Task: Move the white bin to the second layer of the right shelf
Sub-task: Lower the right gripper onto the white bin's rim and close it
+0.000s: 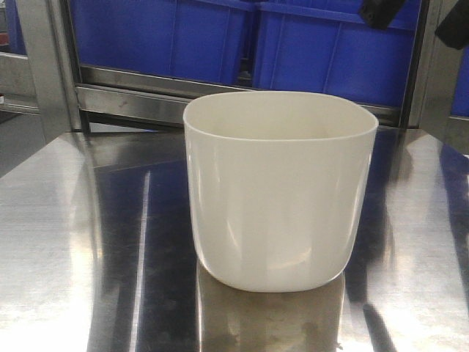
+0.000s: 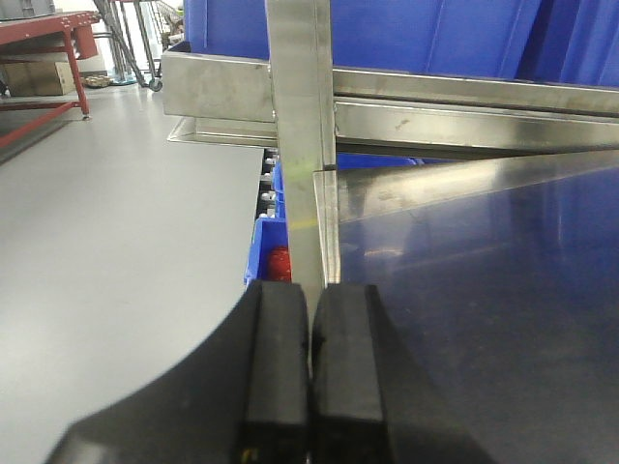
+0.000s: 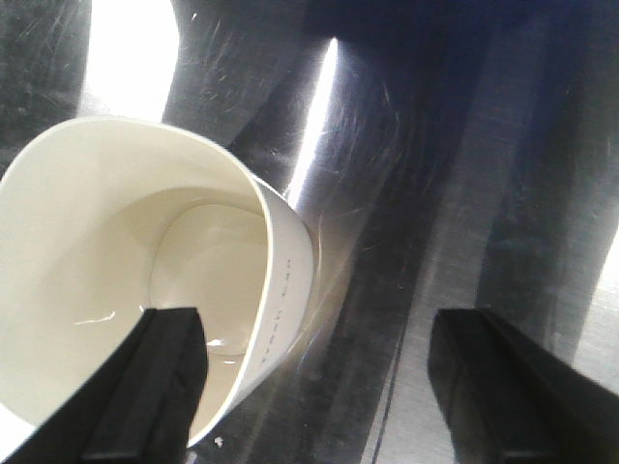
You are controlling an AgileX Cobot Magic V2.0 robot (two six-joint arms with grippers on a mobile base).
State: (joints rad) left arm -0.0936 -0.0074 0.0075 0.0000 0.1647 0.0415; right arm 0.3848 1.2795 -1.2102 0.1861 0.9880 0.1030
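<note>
The white bin stands upright on the shiny tabletop. The right tool hangs over its rim, wide open, holding nothing. Best go straight down, one finger inside, one outside, then squeeze the wall gently. The left tool is closed and empty.

Faint lettering on the wall of the white bin, too blurred to read

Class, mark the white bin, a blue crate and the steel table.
white bin (image 1: 278, 213), front view, front wall.
blue crate (image 1: 161, 37), front view, front face.
steel table (image 1: 66, 242), front view, bare top left of bin.
</note>
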